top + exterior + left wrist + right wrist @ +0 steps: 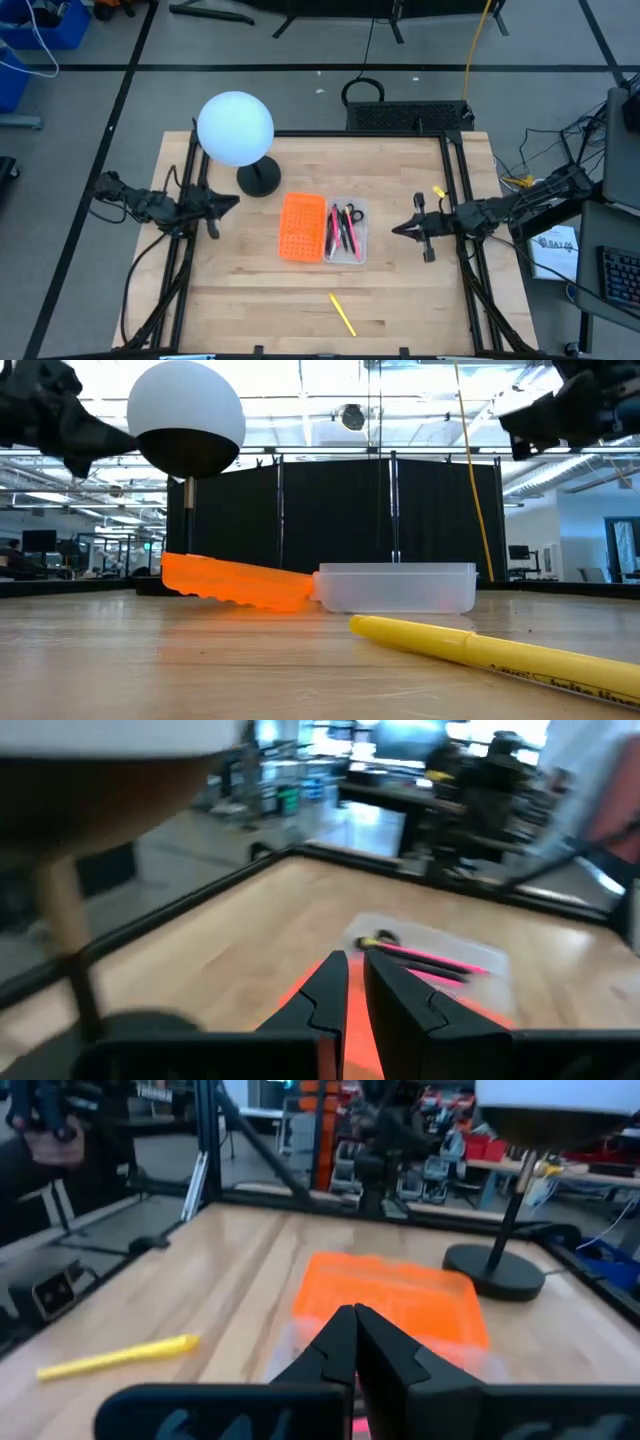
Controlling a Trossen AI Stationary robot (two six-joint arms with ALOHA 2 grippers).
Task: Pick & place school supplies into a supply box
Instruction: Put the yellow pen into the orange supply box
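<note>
My right pincer (pixel 398 230) sits clenched empty by supply box (pixel 346 232); next I'd grab yellow pen (pixel 342 314) on near tabletop (pixel 240 290), left pincer (pixel 232 203) nrly clenched, moving.

Bright even overhead light, soft shadows, both wrist views motion-blurred, low view's near pen (pixel 500 652) soft

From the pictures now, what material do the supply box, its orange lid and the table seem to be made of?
Supply box: probably clear, slightly frosted plastic, since the dark background shows dimly through its wall.
Orange lid: likely translucent plastic; it glows in the light and has a moulded grid pattern.
Table: wood, apparently butcher-block with a smooth matte finish; narrow joined strips and grain are visible.
</note>
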